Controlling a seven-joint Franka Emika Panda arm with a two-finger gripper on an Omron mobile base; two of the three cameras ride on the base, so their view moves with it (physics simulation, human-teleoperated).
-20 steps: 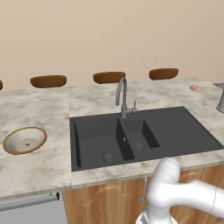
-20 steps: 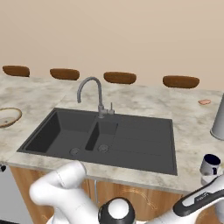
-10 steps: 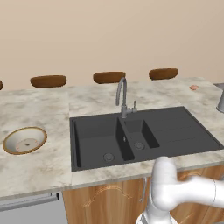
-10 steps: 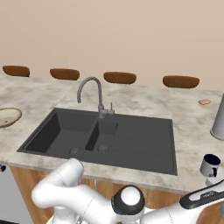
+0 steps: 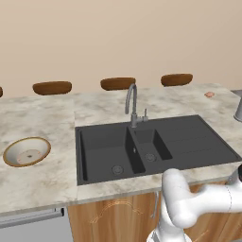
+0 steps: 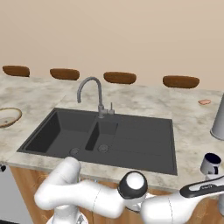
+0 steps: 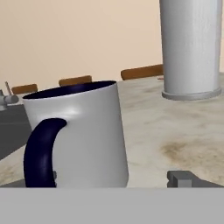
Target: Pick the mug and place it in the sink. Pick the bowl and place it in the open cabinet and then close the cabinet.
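The mug point(image 7: 83, 131) stands upright on the counter right in front of my hand, pale outside with a dark navy handle and inside. My gripper point(image 7: 103, 183) is open at the mug's base, one fingertip point(image 7: 186, 178) showing clear of its right side. From the right base view the mug point(image 6: 210, 164) sits near the counter's front edge, right of the black sink point(image 6: 131, 138). The bowl point(image 5: 27, 152) lies on the counter left of the sink point(image 5: 189, 142), and its edge point(image 6: 8, 117) also shows far left. The cabinet is below the counter.
A tall grey metal vessel point(image 7: 190, 48) stands just behind and right of the mug, at the counter's right end point(image 6: 218, 118). The steel tap point(image 5: 132, 104) rises behind the basins. Several brown stool seats point(image 5: 118, 83) line the far side. A small pink thing point(image 5: 209, 94) lies far right.
The arm's elbow has swung to the right and risen in the right base view, and the hand has edged up toward the mug. Mug and bowl have stayed where they were.
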